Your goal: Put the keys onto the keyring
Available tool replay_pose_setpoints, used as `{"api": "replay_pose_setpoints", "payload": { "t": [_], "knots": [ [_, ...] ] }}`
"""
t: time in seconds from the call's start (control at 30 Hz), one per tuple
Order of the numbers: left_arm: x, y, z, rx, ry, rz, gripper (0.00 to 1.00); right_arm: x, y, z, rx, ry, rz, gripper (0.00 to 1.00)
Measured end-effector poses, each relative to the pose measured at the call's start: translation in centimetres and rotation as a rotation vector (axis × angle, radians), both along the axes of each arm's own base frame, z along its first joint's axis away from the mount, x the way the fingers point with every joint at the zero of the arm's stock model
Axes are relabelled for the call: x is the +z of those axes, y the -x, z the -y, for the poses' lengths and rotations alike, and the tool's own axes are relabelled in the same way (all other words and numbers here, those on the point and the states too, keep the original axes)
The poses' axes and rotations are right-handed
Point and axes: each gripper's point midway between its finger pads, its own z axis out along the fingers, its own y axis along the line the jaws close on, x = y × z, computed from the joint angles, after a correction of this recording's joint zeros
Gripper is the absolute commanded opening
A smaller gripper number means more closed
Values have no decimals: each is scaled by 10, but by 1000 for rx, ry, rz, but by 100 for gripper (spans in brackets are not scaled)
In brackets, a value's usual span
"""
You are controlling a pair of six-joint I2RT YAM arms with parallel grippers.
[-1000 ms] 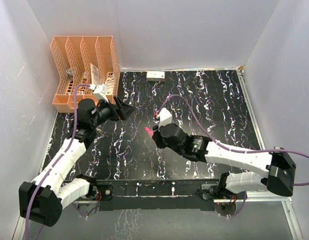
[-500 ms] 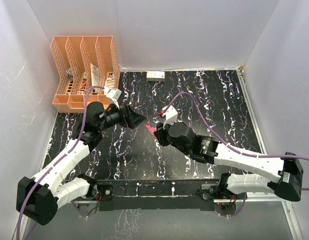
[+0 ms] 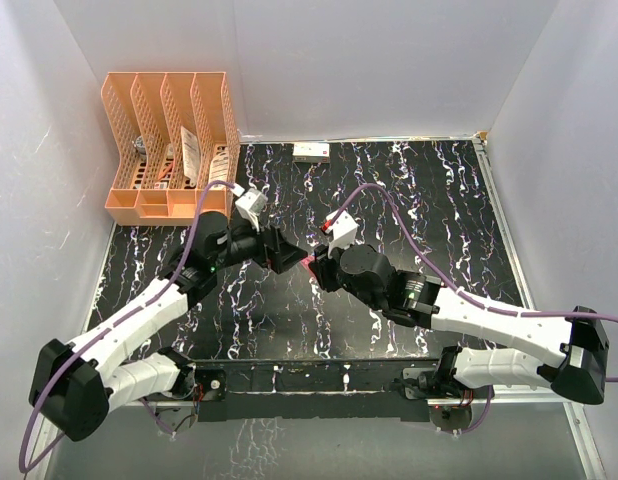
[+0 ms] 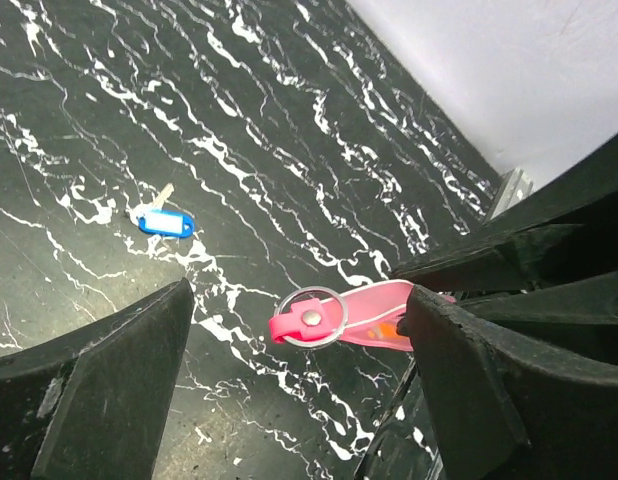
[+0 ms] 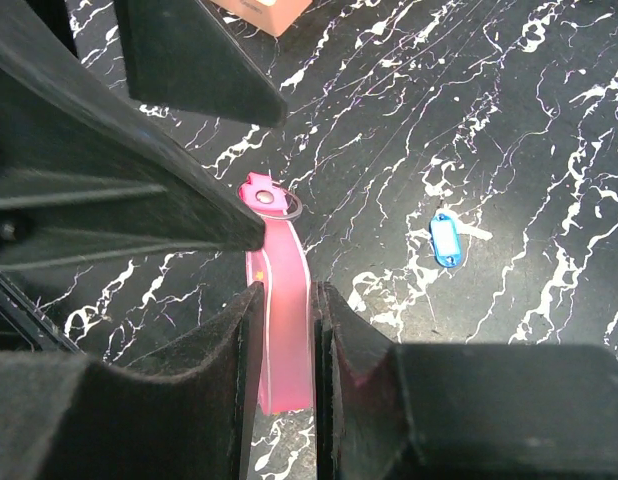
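Note:
My right gripper (image 5: 286, 300) is shut on the red-pink strap (image 5: 285, 320) of the keyring and holds it above the black marbled table. The metal ring (image 5: 272, 203) sticks out past its fingertips. In the left wrist view the ring (image 4: 311, 316) and strap (image 4: 379, 303) lie between the two fingers of my open left gripper (image 4: 299, 305), which touches neither. From above, the left gripper (image 3: 285, 255) and right gripper (image 3: 313, 268) meet at the table's middle. The blue-headed key (image 4: 166, 221) lies flat on the table, also in the right wrist view (image 5: 449, 240). I see no separate silvery-white key.
An orange slotted file rack (image 3: 169, 140) stands at the back left corner. A small white box (image 3: 311, 151) lies at the back edge. White walls close in the table on three sides.
My left gripper has swung right, from near the orange rack to the right gripper, and its open fingers now flank the ring. The right gripper shifted slightly, still holding the strap.

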Motion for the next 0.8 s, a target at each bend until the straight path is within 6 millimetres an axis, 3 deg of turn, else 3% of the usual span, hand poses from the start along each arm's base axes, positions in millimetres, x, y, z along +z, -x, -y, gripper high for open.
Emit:
{"api": "replay_pose_setpoints", "payload": {
  "t": [0.3,0.53,0.8],
  "knots": [
    [-44,-3,6,42,-147,-46,84,0,0,1,0,5,3,22],
    [-56,-22,-15,196,-234,-30,84,11,0,5,-8,-22,20,22],
    [-57,-29,-28,273,-266,-23,84,20,-1,10,-26,-41,38,22]
  ]
}}
